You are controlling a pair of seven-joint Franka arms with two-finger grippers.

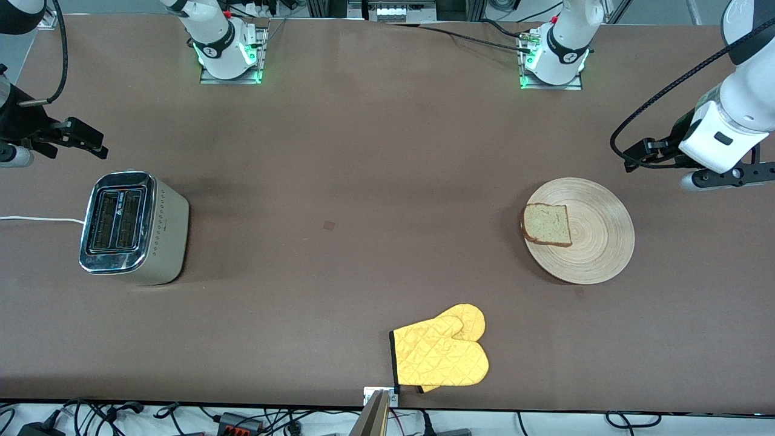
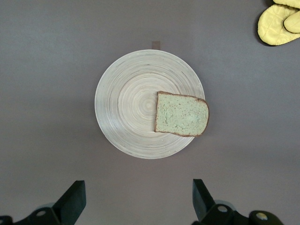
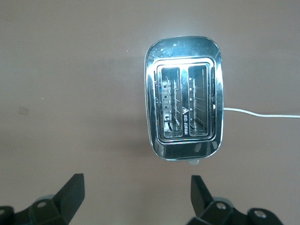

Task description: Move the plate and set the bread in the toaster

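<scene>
The pale wooden plate (image 1: 596,242) lies toward the left arm's end of the table. The bread (image 1: 547,224) lies on it, at the rim toward the table's middle. My left gripper (image 1: 637,158) hangs open and empty over the table beside the plate. The left wrist view shows the plate (image 2: 126,108), the bread (image 2: 181,114) and the open left gripper (image 2: 136,187). The toaster (image 1: 130,225) stands at the right arm's end, slots up and empty. My right gripper (image 1: 91,142) hangs open and empty beside it. The right wrist view shows the toaster (image 3: 183,98) and the open right gripper (image 3: 136,183).
A pair of yellow oven mitts (image 1: 442,354) lies near the table's front edge, also in the left wrist view (image 2: 279,18). The toaster's white cord (image 1: 36,218) runs off the table's end, also in the right wrist view (image 3: 262,112).
</scene>
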